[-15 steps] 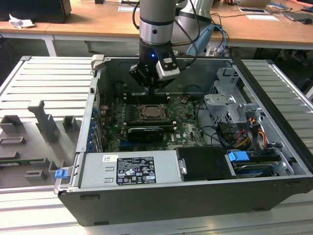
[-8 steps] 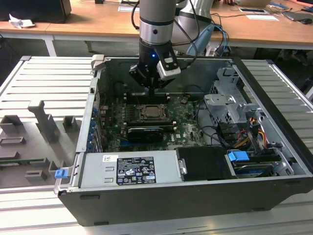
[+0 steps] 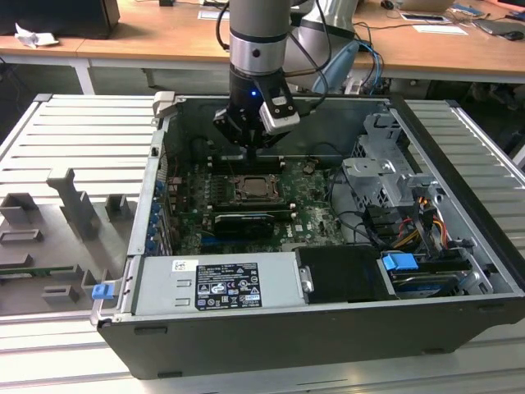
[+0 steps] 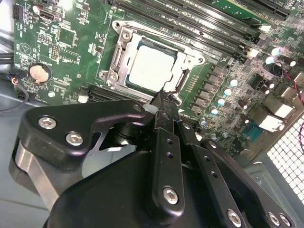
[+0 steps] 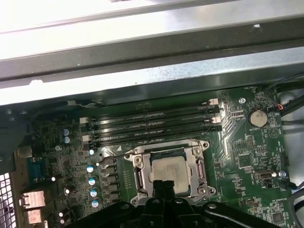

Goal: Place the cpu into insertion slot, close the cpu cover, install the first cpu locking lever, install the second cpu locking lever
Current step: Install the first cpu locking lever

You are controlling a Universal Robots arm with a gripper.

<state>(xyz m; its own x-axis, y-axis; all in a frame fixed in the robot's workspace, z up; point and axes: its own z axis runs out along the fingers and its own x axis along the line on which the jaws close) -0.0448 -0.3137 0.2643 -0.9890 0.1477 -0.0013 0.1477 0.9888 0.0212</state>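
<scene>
My hand (image 4: 163, 96) is pinched shut w/ nothing between the fingers that I can see; its tip hovers a little way above the cover (image 4: 115, 59), touching nothing. The cpu (image 4: 152, 66) lies flat in the slot (image 4: 125, 34) on the green board (image 4: 61, 47), inside the open case (image 3: 459, 164); the cover looks down over it, pale top showing thru the cut-out. So I judge the work is at the cover/lever stage; the levers show along the sides of the socket frame. To do it well: press w/ the closed tip on metal only, never on the chip top; push straight down & slow so the frame seats evenly; mind the tip doesn't skid off toward the caps (image 4: 223, 92) or the memory slots (image 5: 152, 123) beside the socket.
</scene>
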